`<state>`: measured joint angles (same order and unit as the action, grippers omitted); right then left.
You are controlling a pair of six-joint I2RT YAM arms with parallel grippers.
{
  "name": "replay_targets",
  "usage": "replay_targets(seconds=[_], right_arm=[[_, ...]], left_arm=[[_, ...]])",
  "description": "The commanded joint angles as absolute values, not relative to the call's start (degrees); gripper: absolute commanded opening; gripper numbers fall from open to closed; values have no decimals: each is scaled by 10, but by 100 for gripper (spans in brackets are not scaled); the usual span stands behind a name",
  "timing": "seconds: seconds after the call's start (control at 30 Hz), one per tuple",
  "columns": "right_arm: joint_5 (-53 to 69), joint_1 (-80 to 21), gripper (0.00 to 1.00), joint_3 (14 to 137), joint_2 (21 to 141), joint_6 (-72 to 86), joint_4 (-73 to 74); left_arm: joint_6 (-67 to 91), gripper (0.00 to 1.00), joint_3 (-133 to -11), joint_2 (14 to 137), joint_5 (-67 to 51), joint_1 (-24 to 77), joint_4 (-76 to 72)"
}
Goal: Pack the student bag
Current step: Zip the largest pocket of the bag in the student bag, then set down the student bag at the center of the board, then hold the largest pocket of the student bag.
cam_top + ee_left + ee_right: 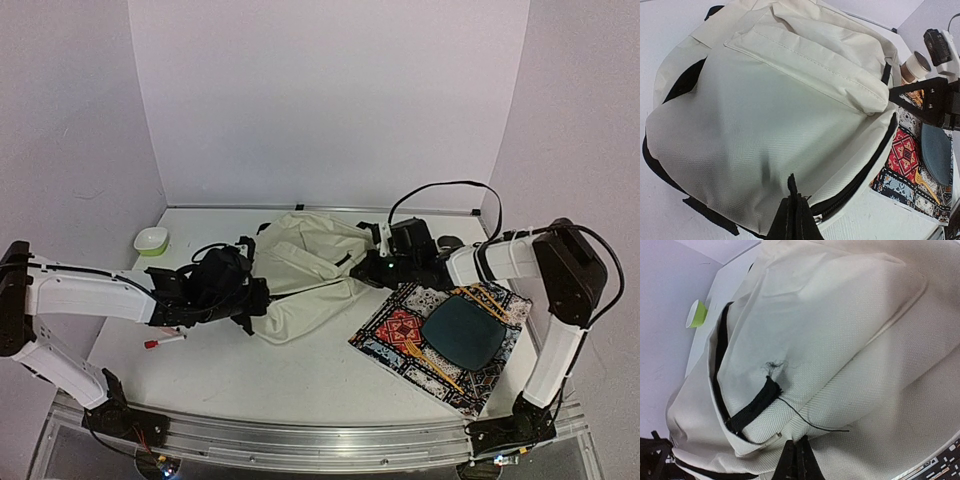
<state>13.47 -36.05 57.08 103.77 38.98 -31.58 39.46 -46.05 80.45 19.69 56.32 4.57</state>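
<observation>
The student bag (310, 270), cream fabric with black zipper lines, lies flat mid-table between both arms. My left gripper (255, 300) is at its near-left edge. In the left wrist view that gripper (796, 200) is shut on a black zipper pull tab (791, 184), with the metal slider and the black zipper (865, 167) just to its right. My right gripper (375, 262) is at the bag's right edge. The right wrist view shows it (799, 441) shut, pinching a fold of the bag's cream fabric (840, 340) beside a frayed black strap (752, 405).
A patterned placemat (395, 330) at the right carries a dark plate (463, 332), a yellow fork (425, 355) and chopsticks (485, 300). A green bowl (151, 240) sits at the far left, a red pen (163, 342) lies near the left arm, and a paper cup (916, 66) stands behind the placemat.
</observation>
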Motion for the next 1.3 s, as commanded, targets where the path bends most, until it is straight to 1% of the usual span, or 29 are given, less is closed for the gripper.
replay_targets(seconds=[0.0, 0.07, 0.23, 0.33, 0.4, 0.47, 0.6, 0.8, 0.93, 1.07, 1.13, 1.17, 1.27], right_arm=[[139, -357, 17, 578, 980, 240, -308], [157, -372, 31, 570, 957, 183, -307], [216, -407, 59, 546, 907, 60, -311], [240, -437, 69, 543, 897, -36, -314], [251, -457, 73, 545, 903, -94, -314], [264, -472, 74, 548, 915, -144, -315], [286, -490, 73, 566, 945, -202, -318], [258, -512, 70, 596, 995, -267, -318], [236, -518, 65, 617, 1026, -282, -317], [215, -525, 58, 637, 1049, -296, -318], [206, -526, 50, 642, 1056, -303, -316], [200, -527, 44, 644, 1057, -307, -315], [182, -527, 21, 639, 1052, -322, -308]], left_arm=[[379, 0, -479, 805, 181, 551, 65], [373, 0, -489, 813, 145, 551, 38], [370, 0, -505, 826, 78, 551, -19], [370, 0, -512, 827, 53, 551, -31], [370, 0, -515, 821, 43, 551, -37], [369, 0, -517, 812, 39, 551, -40], [367, 0, -516, 795, 37, 551, -43], [370, 0, -509, 785, 32, 551, -50], [368, 0, -507, 779, 29, 551, -52], [366, 0, -506, 775, 33, 551, -52], [364, 0, -505, 773, 36, 551, -52], [362, 0, -504, 771, 40, 551, -51], [355, 0, -505, 764, 58, 549, -38]])
